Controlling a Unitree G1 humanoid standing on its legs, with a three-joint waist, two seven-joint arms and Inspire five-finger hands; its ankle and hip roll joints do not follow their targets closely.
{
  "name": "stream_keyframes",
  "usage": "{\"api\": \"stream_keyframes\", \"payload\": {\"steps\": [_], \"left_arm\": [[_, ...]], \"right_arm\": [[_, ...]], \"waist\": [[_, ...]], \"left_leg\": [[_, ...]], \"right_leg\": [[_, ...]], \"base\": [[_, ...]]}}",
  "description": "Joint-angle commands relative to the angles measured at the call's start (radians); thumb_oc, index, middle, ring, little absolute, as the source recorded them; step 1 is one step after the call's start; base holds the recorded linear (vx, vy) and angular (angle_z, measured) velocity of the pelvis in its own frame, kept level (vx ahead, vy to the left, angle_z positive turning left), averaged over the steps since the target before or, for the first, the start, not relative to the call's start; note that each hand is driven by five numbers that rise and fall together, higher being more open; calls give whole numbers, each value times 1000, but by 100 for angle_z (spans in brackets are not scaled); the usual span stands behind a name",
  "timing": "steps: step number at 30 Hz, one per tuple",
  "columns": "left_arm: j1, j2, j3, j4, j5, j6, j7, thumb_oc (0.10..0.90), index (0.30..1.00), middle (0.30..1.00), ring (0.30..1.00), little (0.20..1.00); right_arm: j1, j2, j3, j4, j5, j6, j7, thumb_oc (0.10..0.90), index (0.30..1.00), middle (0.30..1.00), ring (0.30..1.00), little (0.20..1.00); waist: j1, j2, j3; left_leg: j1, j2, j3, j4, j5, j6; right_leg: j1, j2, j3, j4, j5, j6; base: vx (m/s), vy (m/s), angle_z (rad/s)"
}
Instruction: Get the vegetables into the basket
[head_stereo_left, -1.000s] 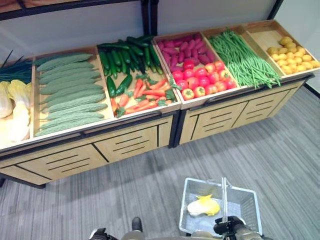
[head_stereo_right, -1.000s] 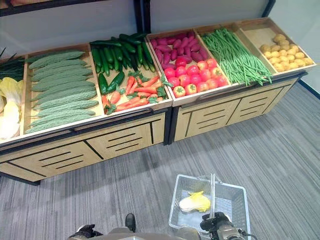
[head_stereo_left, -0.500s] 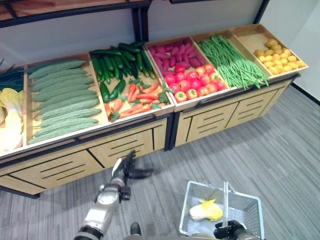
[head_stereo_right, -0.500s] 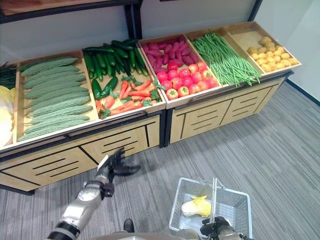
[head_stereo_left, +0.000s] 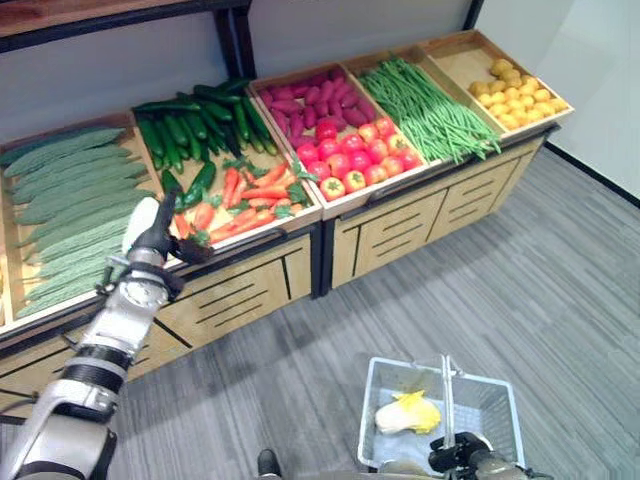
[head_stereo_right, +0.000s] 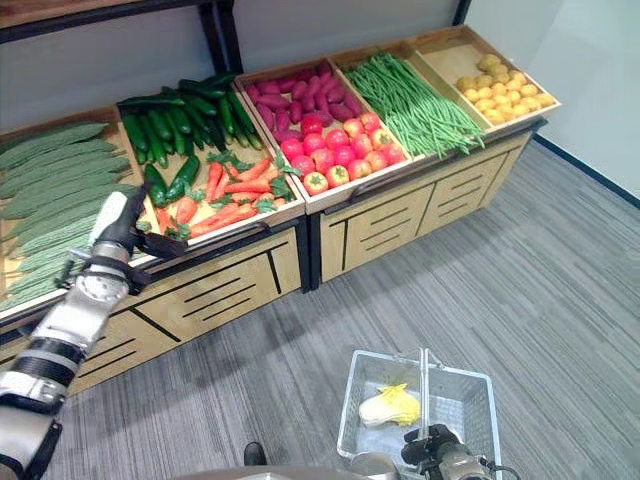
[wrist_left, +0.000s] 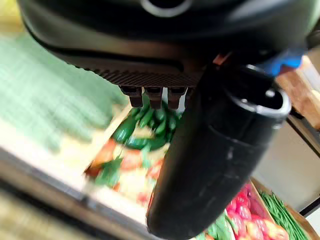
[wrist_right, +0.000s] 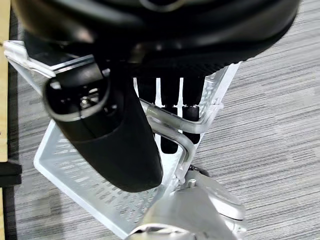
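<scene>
Silver-grey arm (head_stereo_left: 95, 355), dark left hand (head_stereo_left: 160, 235), white-covered back of the hand.

Both eye views look steeply down from head height, sharing the long wooden vegetable stand (head_stereo_left: 330, 205) across the upper frame and the pale grey plastic basket (head_stereo_left: 490, 400) at lower right. Each wrist view looks very closely past its own hand.

No text, label, number or sign can be read anywhere in these views: none on the wooden produce crates, on the drawer fronts beneath them, on the plastic basket or on the vegetables.
</scene>
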Motion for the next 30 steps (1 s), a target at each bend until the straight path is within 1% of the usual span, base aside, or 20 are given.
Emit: {"api": "stream_keyframes", "payload": {"steps": [1, 4, 6, 7, 8, 9, 10, 14, 15, 17, 19, 22, 24, 28, 30], "left_arm": [[-252, 96, 2, 69, 102, -31, 43, 900, 1000, 1000, 1000, 1000], [-382, 138, -119, 190, 153, -15, 38, 900, 1000, 1000, 1000, 1000], [-463, 146, -184, 278, 149, -18, 40, 900, 1000, 1000, 1000, 1000], [-502, 158, -228, 304, 171, -15, 36, 900, 1000, 1000, 1000, 1000], [-556, 160, -267, 357, 173, -15, 35, 900, 1000, 1000, 1000, 1000], [-557, 160, -269, 358, 173, -16, 35, 900, 1000, 1000, 1000, 1000], [-601, 161, -301, 397, 181, -11, 36, 900, 1000, 1000, 1000, 1000], [-694, 166, -347, 499, 164, -9, 43, 900, 1000, 1000, 1000, 1000], [-696, 166, -349, 501, 164, -10, 43, 900, 1000, 1000, 1000, 1000], [-765, 173, -401, 546, 182, -9, 38, 900, 1000, 1000, 1000, 1000], [-792, 183, -413, 571, 172, -10, 39, 900, 1000, 1000, 1000, 1000], [-834, 196, -439, 599, 164, -14, 41, 900, 1000, 1000, 1000, 1000], [-856, 199, -440, 605, 143, -18, 47, 900, 1000, 1000, 1000, 1000], [-838, 218, -424, 581, 113, -29, 53, 900, 1000, 1000, 1000, 1000], [-818, 219, -401, 566, 84, -35, 51, 900, 1000, 1000, 1000, 1000]], "right_arm": [[-15, -65, 75, 23, -50, 16, -27, 400, 300, 300, 300, 300], [-29, -79, 92, 19, -36, 10, -43, 400, 300, 300, 300, 300], [-40, -79, 99, 14, -23, 4, -51, 400, 300, 300, 300, 300], [-43, -80, 105, 9, -17, 0, -54, 400, 300, 300, 300, 300], [-53, -78, 111, 2, -2, -7, -59, 400, 300, 300, 300, 300], [-53, -77, 111, 2, -2, -7, -59, 400, 300, 300, 300, 300], [-65, -79, 116, 0, 11, -11, -61, 400, 300, 300, 300, 300], [-85, -69, 132, -21, 55, -23, -72, 400, 300, 300, 300, 300], [-85, -68, 131, -21, 55, -23, -72, 400, 300, 300, 300, 300], [-96, -66, 139, -23, 72, -30, -73, 400, 300, 300, 300, 300], [-102, -62, 146, -23, 80, -29, -72, 400, 300, 300, 300, 300], [-110, -55, 164, -4, 81, -24, -66, 400, 300, 300, 300, 300], [-111, -48, 177, 9, 74, -19, -59, 400, 300, 300, 300, 300], [-106, -50, 188, 23, 62, -10, -50, 400, 300, 300, 300, 300], [-107, -53, 198, 24, 48, -6, -43, 400, 300, 300, 300, 300]], "waist": [[-32, -15, 18], [-54, -4, 42], [-58, -5, 56], [-62, -3, 63], [-62, -3, 73], [-61, -4, 73], [-66, -2, 82], [-74, 6, 99], [-73, 5, 97], [-80, 13, 102], [-78, 15, 100], [-75, 17, 88], [-74, 19, 76], [-68, 24, 51], [-65, 30, 33]], "left_leg": [[37, -17, 11, 1, -79, -29], [-31, -16, 22, 1, -62, -29], [-87, -17, 28, 1, -49, -30], [-118, -20, 34, 1, -42, -31], [-161, -18, 37, 1, -35, -32], [-161, -18, 37, 1, -35, -32], [-193, -21, 41, 1, -28, -33], [-283, -21, 50, 1, -12, -45], [-285, -21, 50, 1, -11, -45], [-321, -21, 53, 1, -6, -47], [-346, -17, 58, 1, 0, -50], [-359, -12, 60, 1, 1, -54], [-358, -13, 60, 1, -3, -54], [-337, -15, 58, 1, -13, -54], [-311, -19, 58, 1, -23, -53]], "right_leg": [[-141, -2, 12, 42, 45, 41], [-223, 0, 34, 48, 71, 45], [-284, -2, 50, 49, 91, 48], [-315, 0, 59, 49, 102, 50], [-355, -1, 68, 47, 116, 54], [-356, -1, 68, 47, 116, 54], [-388, 0, 74, 43, 133, 57], [-473, 1, 88, 25, 166, 64], [-475, 0, 88, 25, 166, 64], [-517, -2, 94, 22, 179, 67], [-544, -1, 98, 19, 187, 69], [-566, 1, 101, 14, 194, 72], [-569, 0, 103, 14, 195, 73], [-549, -5, 102, 13, 187, 73], [-525, -8, 101, 14, 178, 71]], "base": [[-135, 44, -12], [-151, 41, -23], [-146, 40, -25], [-137, 40, -26], [-106, 29, -23], [-118, 34, -17], [-72, 27, -13], [-73, 29, -24], [-40, 12, -17], [-29, 11, -8], [-9, 8, -4], [24, -18, -7], [49, -12, -10], [67, 4, -4], [85, 22, 3]]}}
